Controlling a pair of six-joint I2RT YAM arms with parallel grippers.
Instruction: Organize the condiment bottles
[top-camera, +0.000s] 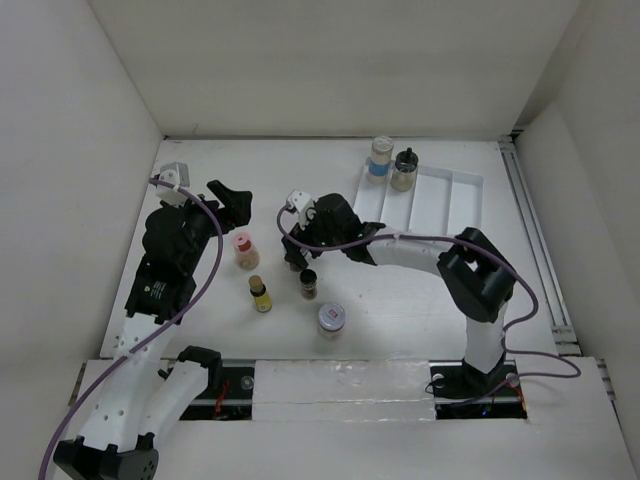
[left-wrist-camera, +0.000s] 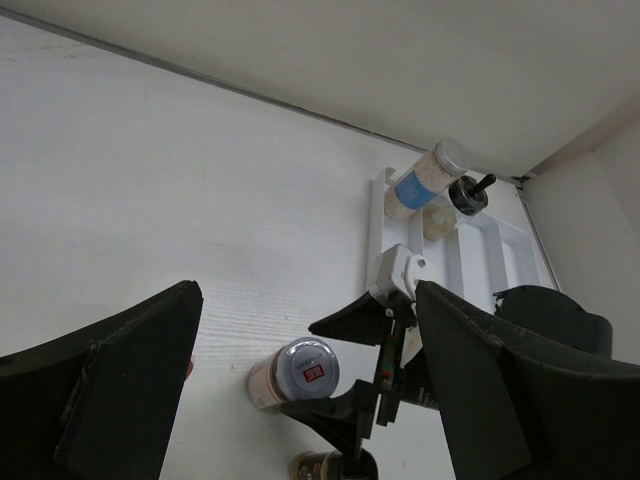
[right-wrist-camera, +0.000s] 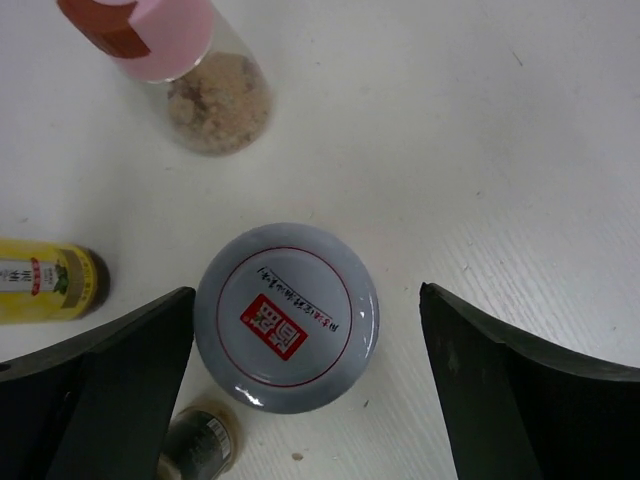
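- Jars and bottles stood in two groups: two in the white tray at the far right of the tabletop, the others on the bare surface near the middle.
- In the far left end of the tray, the jar with blue label and silver lid stood upright, and the jar with dark lid stood just beside it, on its right.
- The right gripper hung above the grey-lid jar, with its fingers wide apart, one on each side of the lid. A clear gap showed on one side, and the other finger was very close to the lid. The jar stood upright on the tabletop and was not clamped.
- From above, this jar was mostly hidden under the right gripper.
- The left gripper was high above the left part of the tabletop, with its fingers apart and nothing held between them.
- The pink-lid jar stood below the left gripper, on its near side, with beige powder inside.
- The yellow bottle with tan cap stood nearer to the arm bases than the pink-lid jar.
- The small dark bottle stood to the right of the yellow bottle, close to the right gripper.
- The red-and-white-lid jar stood closest to the near edge, apart from the others.
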